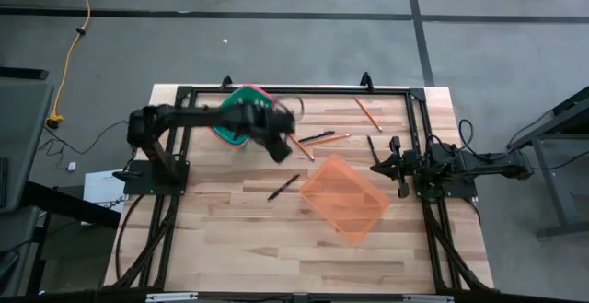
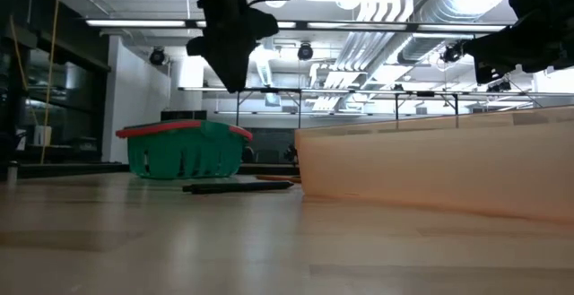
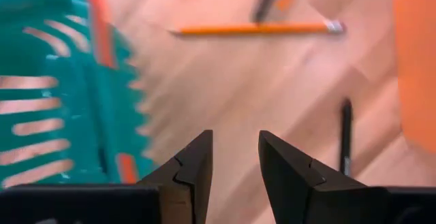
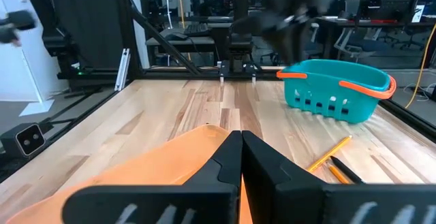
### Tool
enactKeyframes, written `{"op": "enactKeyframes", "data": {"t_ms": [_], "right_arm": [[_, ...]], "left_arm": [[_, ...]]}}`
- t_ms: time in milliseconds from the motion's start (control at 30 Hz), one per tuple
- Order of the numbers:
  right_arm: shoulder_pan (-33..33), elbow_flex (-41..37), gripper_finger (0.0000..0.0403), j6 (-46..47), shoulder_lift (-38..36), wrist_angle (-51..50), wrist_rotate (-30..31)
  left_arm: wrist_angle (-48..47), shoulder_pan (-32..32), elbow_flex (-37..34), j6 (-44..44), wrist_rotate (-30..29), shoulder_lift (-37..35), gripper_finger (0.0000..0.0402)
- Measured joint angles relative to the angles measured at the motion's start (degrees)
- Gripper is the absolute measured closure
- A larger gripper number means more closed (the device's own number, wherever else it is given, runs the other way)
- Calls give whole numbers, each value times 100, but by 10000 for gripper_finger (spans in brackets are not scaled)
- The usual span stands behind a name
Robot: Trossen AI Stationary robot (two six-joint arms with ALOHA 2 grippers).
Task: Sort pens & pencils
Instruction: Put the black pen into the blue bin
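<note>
My left gripper (image 3: 235,159) is open and empty, held above the table beside the green basket (image 1: 241,111), whose teal wall (image 3: 54,101) fills one side of the left wrist view. Ahead of its fingers lie an orange pencil (image 3: 259,28) and a black pen (image 3: 346,135), flat on the wood. In the high view, other pens (image 1: 283,186) (image 1: 317,137) (image 1: 373,146) and pencils (image 1: 368,112) (image 1: 333,140) lie scattered on the table. My right gripper (image 4: 241,152) is shut and empty, waiting at the table's right beside the orange basket (image 1: 345,197).
The green basket (image 2: 184,147) with a red rim stands near the far edge. The orange basket (image 2: 430,169) stands right of the middle, close to the low camera. A black frame (image 1: 419,110) runs along the table's edges. Bare wood lies toward the near edge.
</note>
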Motion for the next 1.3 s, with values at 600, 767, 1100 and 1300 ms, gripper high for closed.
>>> {"op": "enactKeyframes", "data": {"t_ms": [600,767,1100,1300], "right_arm": [[1,0,402,0,2,6,0],[2,0,402,0,18,10,2],[1,0,402,0,37,6,1],[1,0,402,0,39,4,2]], "left_arm": [[940,-1386,-7,-482,453,1901,293],[1076,-1373,-6,-446,463,2033,293],[1565,-1353,-441,-398,656,1976,293],[1685,-1318,-513,-203,913,1979,293]]}}
